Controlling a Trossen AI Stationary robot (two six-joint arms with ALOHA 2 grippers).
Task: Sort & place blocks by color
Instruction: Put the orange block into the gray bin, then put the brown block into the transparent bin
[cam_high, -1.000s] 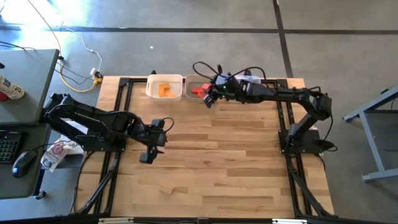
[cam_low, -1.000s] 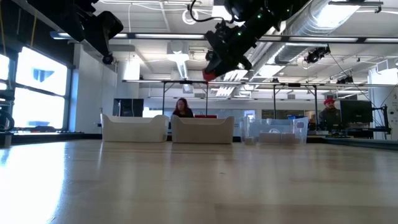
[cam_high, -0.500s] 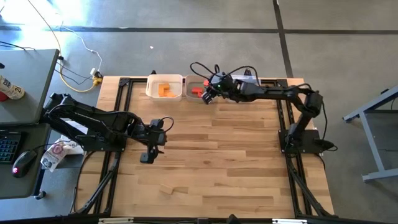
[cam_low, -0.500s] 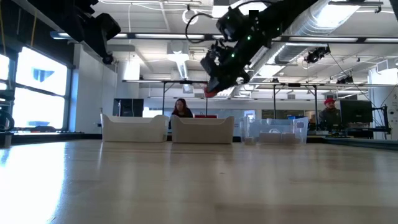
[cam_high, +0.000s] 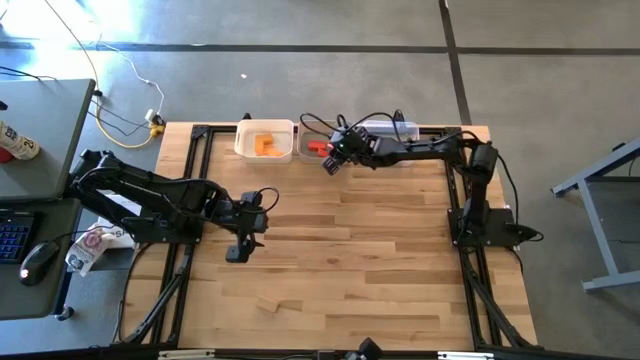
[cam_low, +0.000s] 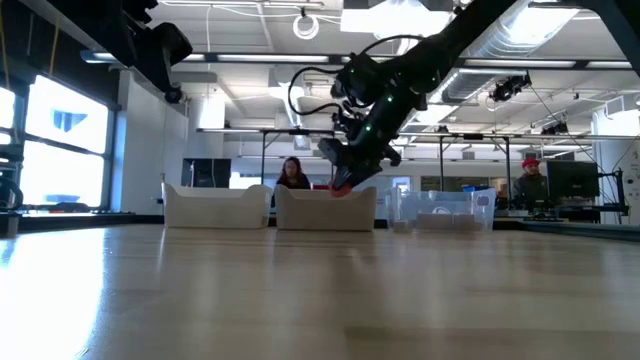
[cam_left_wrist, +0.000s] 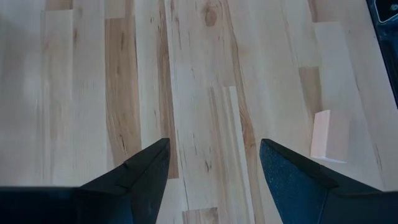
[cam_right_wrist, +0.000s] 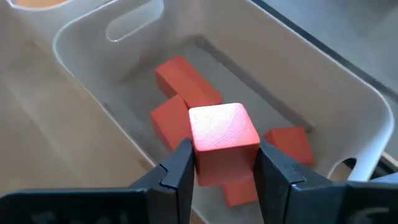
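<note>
Lowered: red block (cam_right_wrist: 222, 140), square-faced cube.

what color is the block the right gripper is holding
Red block, clearest in the right wrist view.

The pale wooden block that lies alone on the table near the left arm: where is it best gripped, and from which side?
Probably from above, fingers closing across the middle of its two long sides: the pale block looks like a short bar lying flat on the table, nothing touching it. The open left gripper hovers nearby; the right gripper holds a red block.
</note>
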